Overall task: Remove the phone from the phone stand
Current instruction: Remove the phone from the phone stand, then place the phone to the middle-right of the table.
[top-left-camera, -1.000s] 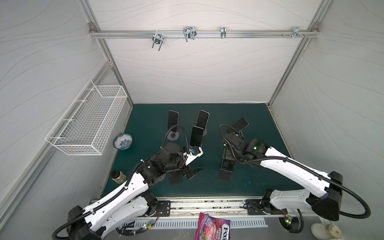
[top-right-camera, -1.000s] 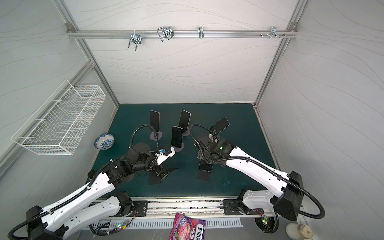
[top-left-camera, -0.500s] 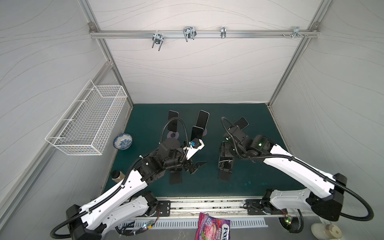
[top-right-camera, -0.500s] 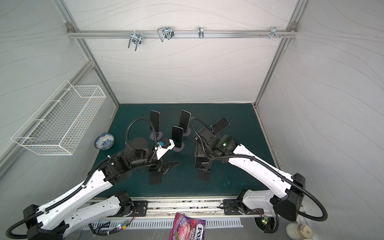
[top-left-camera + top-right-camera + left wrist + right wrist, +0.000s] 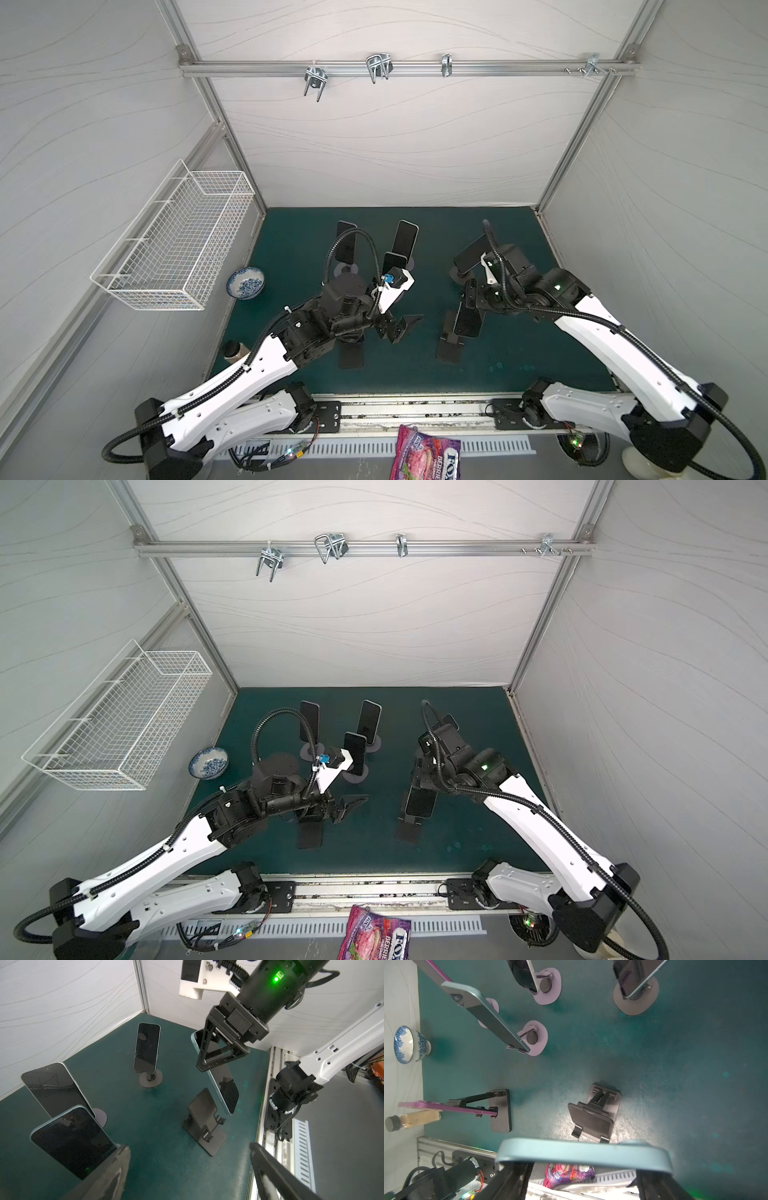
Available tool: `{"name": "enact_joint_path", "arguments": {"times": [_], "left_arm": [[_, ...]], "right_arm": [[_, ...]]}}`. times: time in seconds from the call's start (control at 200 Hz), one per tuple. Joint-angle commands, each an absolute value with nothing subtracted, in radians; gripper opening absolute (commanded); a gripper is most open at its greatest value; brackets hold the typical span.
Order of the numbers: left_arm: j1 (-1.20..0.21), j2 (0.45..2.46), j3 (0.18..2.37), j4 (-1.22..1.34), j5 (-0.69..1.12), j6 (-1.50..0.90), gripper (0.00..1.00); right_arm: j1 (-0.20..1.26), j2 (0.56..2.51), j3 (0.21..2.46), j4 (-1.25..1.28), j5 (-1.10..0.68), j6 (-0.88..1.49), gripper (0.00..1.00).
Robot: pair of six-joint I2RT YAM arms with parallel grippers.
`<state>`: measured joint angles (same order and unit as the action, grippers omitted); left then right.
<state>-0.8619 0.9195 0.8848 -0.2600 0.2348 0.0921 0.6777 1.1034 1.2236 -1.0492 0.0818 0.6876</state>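
Since a second ago the left arm has reached farther out over the bench (image 5: 407, 374), and the right arm's wrist has swung outward to its own side. The phone (image 5: 225, 1086) has moved off the stand, to the right.

I have the right end effector (image 5: 584, 1164) clamped across the phone near its upper end, so the phone hangs tilted below the fingers, screen toward the left arm. It is in the air, clear of the stand (image 5: 204, 1118). Its lower end is just beside and above the stand's back plate, not touching. The left end effector (image 5: 187, 1148) hovers near the stand with its jaws wide apart.

In both top views the phone overlaps the stand, and I cannot judge the gap. The left wrist view, looking from the side, shows bare bench between them.

The right wrist view shows the phone's teal edge spanning from one finger (image 5: 517, 1180) to the other, and the stand's plate and two lips in full. It also shows a purple phone (image 5: 446, 1106) on a second stand (image 5: 500, 1111); the left arm covers that phone in the top views.
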Motion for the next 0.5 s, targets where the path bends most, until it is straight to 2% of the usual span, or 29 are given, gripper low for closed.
{"name": "enact_joint_path", "arguments": {"times": [0.0, 0.275, 0.495], "left_arm": [[-0.885, 0.965, 0.922, -0.153, 0.196, 0.050, 0.91], [-0.962, 1.122, 1.004, -0.104, 0.097, 0.043, 0.90], [-1.003, 1.265, 1.103, -0.116, 0.016, 0.017, 0.90]], "right_arm": [[0.632, 1.084, 1.233, -1.126, 0.034, 0.621, 0.59], [0.472, 1.073, 1.224, -1.205, 0.037, 0.490, 0.59], [0.321, 1.089, 1.159, -1.168, 0.027, 0.407, 0.59]]}}
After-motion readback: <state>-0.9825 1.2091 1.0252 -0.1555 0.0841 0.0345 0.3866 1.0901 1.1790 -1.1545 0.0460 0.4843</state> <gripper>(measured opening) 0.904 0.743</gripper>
